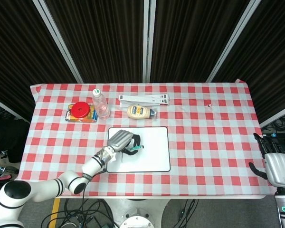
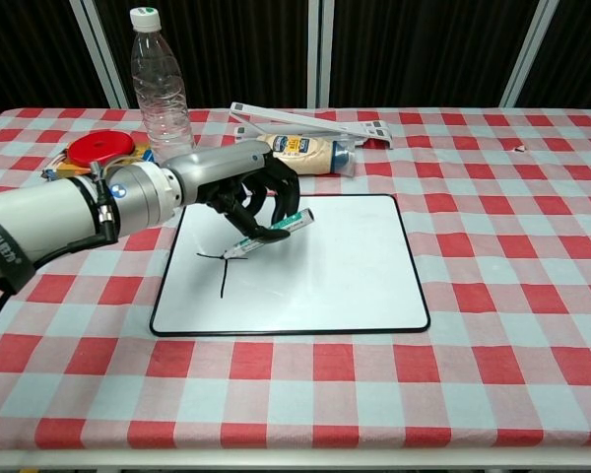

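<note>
The left hand (image 2: 244,192) grips a marker (image 2: 271,235), tip on the whiteboard (image 2: 355,266) beside black strokes. The right hand (image 1: 277,166) hangs off the worktop (image 2: 532,197), fingers spread, holding nothing.

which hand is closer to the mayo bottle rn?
Left. The left hand holds a marker over the whiteboard, just in front of the mayo bottle. The right hand sits off the table's far right edge, well away.
</note>
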